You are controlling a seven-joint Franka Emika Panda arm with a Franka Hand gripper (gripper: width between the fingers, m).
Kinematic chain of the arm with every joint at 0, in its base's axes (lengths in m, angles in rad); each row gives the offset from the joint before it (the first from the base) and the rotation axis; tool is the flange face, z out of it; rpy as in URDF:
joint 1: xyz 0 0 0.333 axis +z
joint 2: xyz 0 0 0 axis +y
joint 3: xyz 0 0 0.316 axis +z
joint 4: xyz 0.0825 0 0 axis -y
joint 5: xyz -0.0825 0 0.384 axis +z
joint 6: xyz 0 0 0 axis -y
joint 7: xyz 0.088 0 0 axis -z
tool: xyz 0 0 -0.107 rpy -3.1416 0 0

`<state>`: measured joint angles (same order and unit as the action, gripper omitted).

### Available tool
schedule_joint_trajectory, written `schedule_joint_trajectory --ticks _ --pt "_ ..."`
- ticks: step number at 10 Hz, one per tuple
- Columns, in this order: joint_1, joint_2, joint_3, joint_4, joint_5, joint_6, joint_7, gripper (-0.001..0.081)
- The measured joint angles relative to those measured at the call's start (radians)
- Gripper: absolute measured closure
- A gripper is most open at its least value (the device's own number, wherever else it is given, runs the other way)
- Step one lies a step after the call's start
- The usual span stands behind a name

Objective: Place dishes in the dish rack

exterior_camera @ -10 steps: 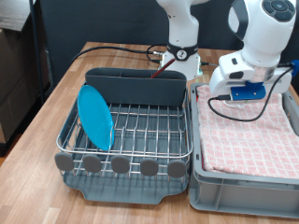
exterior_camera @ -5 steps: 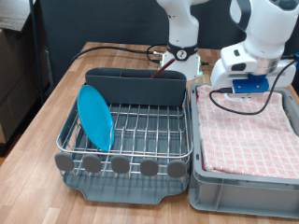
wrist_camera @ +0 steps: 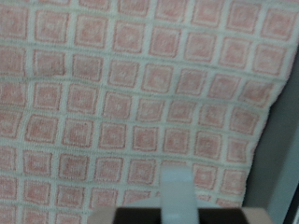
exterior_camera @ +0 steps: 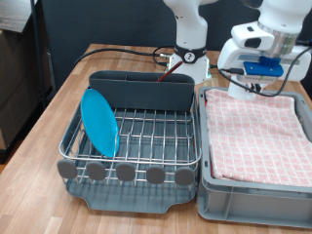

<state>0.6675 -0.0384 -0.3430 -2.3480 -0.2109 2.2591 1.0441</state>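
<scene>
The gripper (exterior_camera: 255, 86) is going up and away from the cloth (exterior_camera: 255, 135) in the crate (exterior_camera: 219, 191), w/ something white held in it. A white bit (wrist_camera: 175, 194) is showing low in the wrist view; can't tell if the fingers are wide or narrow. So it's not leaving empty. The plate (exterior_camera: 98, 122) is already sitting in the rack (exterior_camera: 146, 136), at about 9 o'clock, standing on its edge. Its long side is running 12 to 6; its face is pointing to 3 o'clock. No clear cup or spoon in sight.

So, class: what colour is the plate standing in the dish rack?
The plate is light blue, clearest in the exterior view.
</scene>
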Motion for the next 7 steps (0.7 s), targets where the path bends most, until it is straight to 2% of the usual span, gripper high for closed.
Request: schedule_joint_trajectory --ticks 1,4,7 --pt "-0.002 -0.025 -0.003 -0.003 -0.028 -0.004 0.000 0.0734" --pt "-0.003 -0.020 -0.012 0.000 -0.029 -0.012 0.000 0.0734" --pt "-0.025 -0.029 -0.064 0.007 -0.036 0.074 -0.069 0.0734"
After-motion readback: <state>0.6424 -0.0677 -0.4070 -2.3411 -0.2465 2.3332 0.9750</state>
